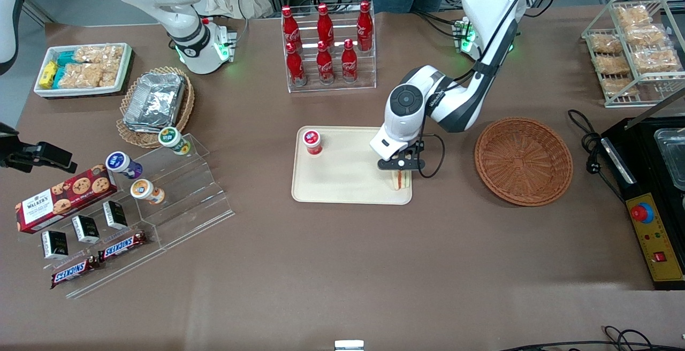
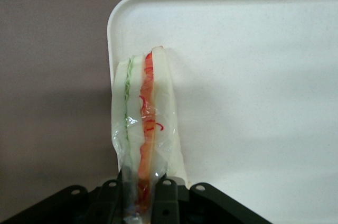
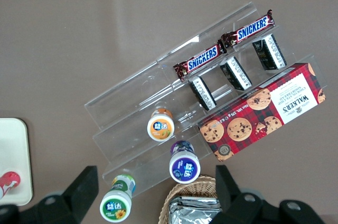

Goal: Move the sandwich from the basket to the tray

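Observation:
The sandwich, a plastic-wrapped wedge of white bread with orange-red and green filling, stands on edge on the cream tray at the tray's corner nearest the front camera, toward the basket. My left gripper is right above it, shut on the sandwich. In the left wrist view the sandwich runs out from between my gripper's black fingers, over the tray's corner. The round reddish-brown wicker basket sits empty beside the tray, toward the working arm's end.
A red-lidded cup stands on the tray farther from the camera. A rack of red cola bottles stands farther back. A black appliance lies toward the working arm's end. Snack stands lie toward the parked arm's end.

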Controlling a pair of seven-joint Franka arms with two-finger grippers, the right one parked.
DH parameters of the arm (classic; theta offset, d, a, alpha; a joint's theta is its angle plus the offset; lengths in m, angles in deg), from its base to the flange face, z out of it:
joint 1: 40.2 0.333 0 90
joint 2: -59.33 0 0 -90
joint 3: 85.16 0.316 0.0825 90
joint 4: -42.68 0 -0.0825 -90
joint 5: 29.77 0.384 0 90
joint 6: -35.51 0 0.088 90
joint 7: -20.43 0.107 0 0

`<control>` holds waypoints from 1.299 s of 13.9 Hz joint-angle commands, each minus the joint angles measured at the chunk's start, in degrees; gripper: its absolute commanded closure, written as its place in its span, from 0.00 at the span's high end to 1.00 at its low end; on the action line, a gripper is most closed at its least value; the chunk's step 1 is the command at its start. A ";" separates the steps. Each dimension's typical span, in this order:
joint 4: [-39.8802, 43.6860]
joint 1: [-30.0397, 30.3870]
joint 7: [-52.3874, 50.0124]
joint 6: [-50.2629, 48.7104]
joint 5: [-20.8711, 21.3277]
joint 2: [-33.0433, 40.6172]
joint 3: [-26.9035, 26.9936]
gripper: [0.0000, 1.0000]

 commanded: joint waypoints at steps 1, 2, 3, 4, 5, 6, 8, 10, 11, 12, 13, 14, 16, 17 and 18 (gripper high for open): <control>1.30 -1.24 3.64 -0.63 0.67 -0.82 0.53 0.99; 1.48 -1.33 3.31 -0.63 0.67 -1.00 0.53 1.00; 1.83 -1.42 3.22 -0.72 0.67 -1.00 0.53 1.00; 3.31 -1.42 3.56 -1.16 0.67 -1.09 0.53 1.00; 5.32 -1.25 3.22 -1.59 0.67 -1.09 0.53 1.00; 7.00 -1.16 2.87 -2.03 0.15 -0.74 0.53 1.00; 12.43 -0.72 -0.71 -7.80 -0.73 0.92 0.62 1.00; 22.69 -0.46 -3.38 -21.83 -0.47 0.59 0.88 1.00; 26.31 -0.19 -3.20 -26.95 -0.47 0.58 0.97 1.00; 28.44 0.51 -2.94 -29.00 -0.12 1.10 0.97 1.00; 29.50 1.73 -2.50 -29.54 -0.21 1.98 1.06 1.00; 29.78 2.79 -1.98 -29.55 -0.73 3.38 1.06 1.00; 29.78 6.03 -0.49 -29.72 -2.92 6.10 0.97 1.00; 29.78 7.53 2.22 -31.20 -4.41 8.29 1.06 1.00; 29.86 10.33 5.82 -33.65 -5.91 10.06 0.97 1.00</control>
